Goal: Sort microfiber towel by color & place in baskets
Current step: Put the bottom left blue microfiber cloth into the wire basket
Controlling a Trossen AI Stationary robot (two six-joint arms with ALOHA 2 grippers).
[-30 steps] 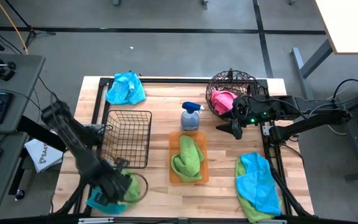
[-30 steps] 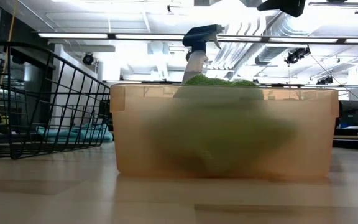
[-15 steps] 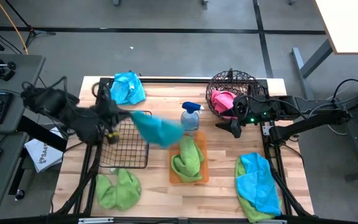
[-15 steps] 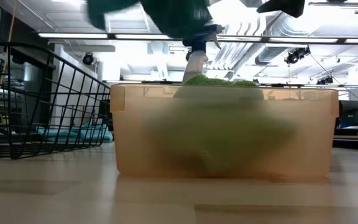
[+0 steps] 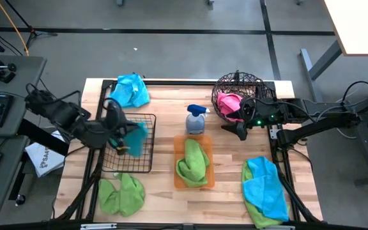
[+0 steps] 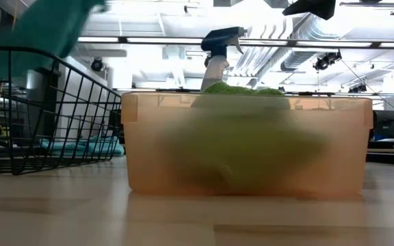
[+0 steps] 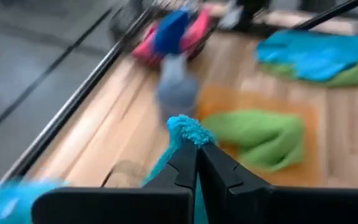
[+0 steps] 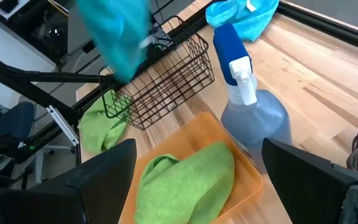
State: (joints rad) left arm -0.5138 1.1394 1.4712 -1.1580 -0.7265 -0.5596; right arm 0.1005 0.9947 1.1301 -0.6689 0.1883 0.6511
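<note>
My left gripper (image 5: 117,131) is shut on a cyan-blue towel (image 5: 134,137) that hangs over the square black wire basket (image 5: 131,143); the towel also shows in the low view (image 6: 46,27) and the right wrist view (image 8: 120,37). My right gripper (image 5: 238,131) waits open beside the round brown wire basket (image 5: 238,92), which holds a pink towel (image 5: 230,104). A green towel (image 5: 193,160) lies in the orange tray (image 5: 179,182). Another cyan towel (image 5: 130,89) lies at the far left, a green one (image 5: 121,193) at the near left. My left gripper pinches an upper edge of the cyan towel (image 7: 188,129) between its two shut fingers (image 7: 182,165). A fuzzy tuft stands out past the fingertips. The towel is lifted clear and hangs slack below the gripper, above the black basket's right half.
A grey spray bottle with a blue trigger (image 5: 197,119) stands between the tray and the round basket. A cyan towel on a green one (image 5: 265,188) lies at the near right corner. Bare wood lies between the tray and that pile.
My left gripper has risen from the near left corner with the cyan towel and moved toward the far edge, above the black basket. The towel swung out toward the spray bottle, then fell back and now hangs over the basket. The green towel stayed at the near left.
</note>
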